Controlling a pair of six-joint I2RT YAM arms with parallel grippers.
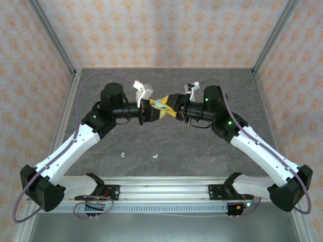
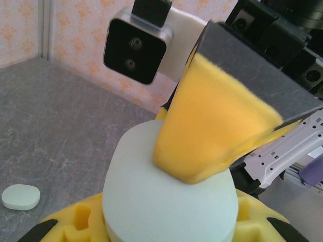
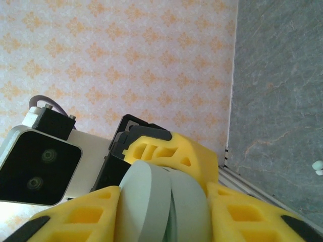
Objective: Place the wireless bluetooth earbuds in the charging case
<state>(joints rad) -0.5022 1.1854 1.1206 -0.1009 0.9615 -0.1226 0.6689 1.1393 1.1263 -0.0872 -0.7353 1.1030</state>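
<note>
Charging case (image 2: 166,201) is held in the air over the middle of the table (image 1: 202,151), where the two arms meet. The left gripper (image 1: 150,110) is clamped on its rim, with yellow foam pads (image 2: 75,222) on either side. The right gripper (image 1: 174,107) is closed on it across the flat faces. One pad bulges against the upper face, and the right wrist view shows foam touching both sides. A seam runs round the case; whether the lid is ajar cannot be told. Two earbuds (image 1: 155,157) lie loose on the table at 6 to 7 o'clock from the held case, well apart from both grippers and from each other. A spare case (image 2: 20,196) lies flat on the table, at 8 o'clock in the left wrist view.

Judgement: the earbuds look very light, hard, smooth and rounded. They would likely roll under a glancing touch or squirt out of soft foam. A top-down pinch across the widest part, using the fingertips only, seems best. The case looks rigid and slick, so the flat faces or opposite sides of the rim give the surest hold. The lid must be open before any earbud goes in.
</note>
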